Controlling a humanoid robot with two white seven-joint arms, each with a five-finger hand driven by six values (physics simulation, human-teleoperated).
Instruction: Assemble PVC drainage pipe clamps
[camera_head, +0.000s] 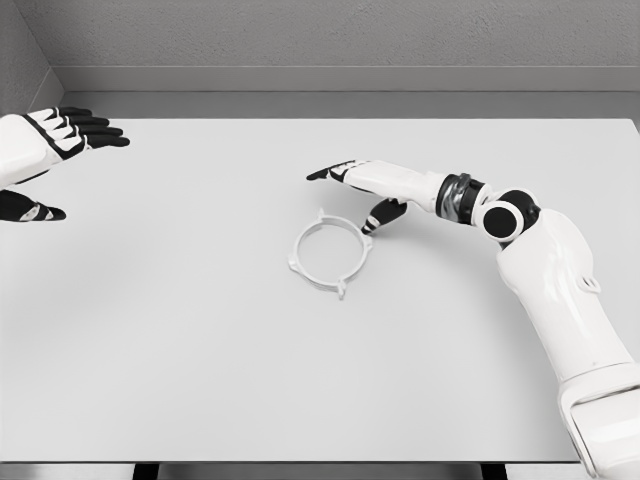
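A white ring-shaped pipe clamp (330, 251) with small tabs on its rim lies flat near the middle of the white table (200, 350). My right hand (358, 190) reaches in from the right and hovers just beyond the clamp's far right edge, fingers stretched out and thumb pointing down close to the ring, holding nothing. My left hand (70, 140) is at the far left edge of the view, fingers spread, far from the clamp.
The table's front edge runs along the bottom of the view, with dark legs (146, 470) showing below it. A grey wall (320, 40) stands behind the table's far edge.
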